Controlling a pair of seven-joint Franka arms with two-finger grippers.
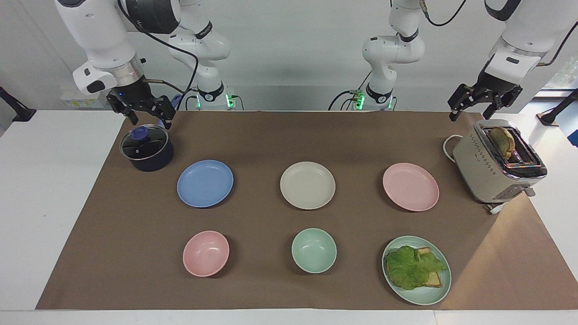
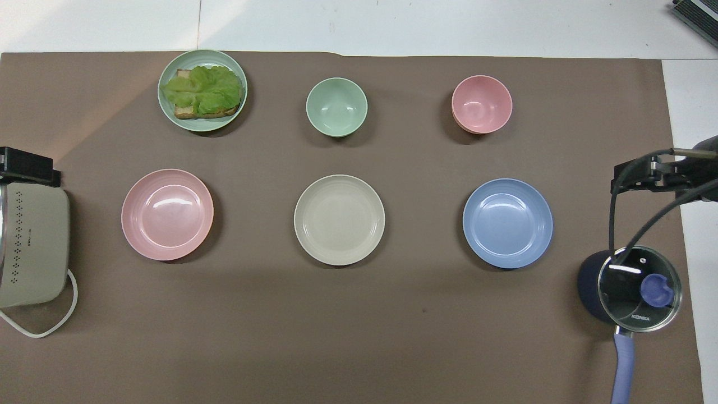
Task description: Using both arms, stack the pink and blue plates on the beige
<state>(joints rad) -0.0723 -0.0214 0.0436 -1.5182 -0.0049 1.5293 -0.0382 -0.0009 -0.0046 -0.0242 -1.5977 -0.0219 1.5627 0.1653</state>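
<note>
Three equal plates lie in a row across the brown mat, apart from one another and with nothing on them. The beige plate (image 1: 307, 185) (image 2: 339, 219) is in the middle. The blue plate (image 1: 205, 183) (image 2: 507, 223) lies toward the right arm's end, the pink plate (image 1: 410, 186) (image 2: 167, 214) toward the left arm's end. My right gripper (image 1: 151, 121) (image 2: 645, 171) hangs open and empty near the lidded pot. My left gripper (image 1: 472, 113) (image 2: 25, 165) hangs open and empty over the toaster. Neither gripper touches a plate.
Farther from the robots stand a pink bowl (image 1: 206, 253), a mint bowl (image 1: 314, 250) and a mint plate (image 1: 424, 298) with lettuce on toast. A dark pot (image 1: 146, 149) with a glass lid sits beside the blue plate. A toaster (image 1: 496, 167) stands beside the pink plate.
</note>
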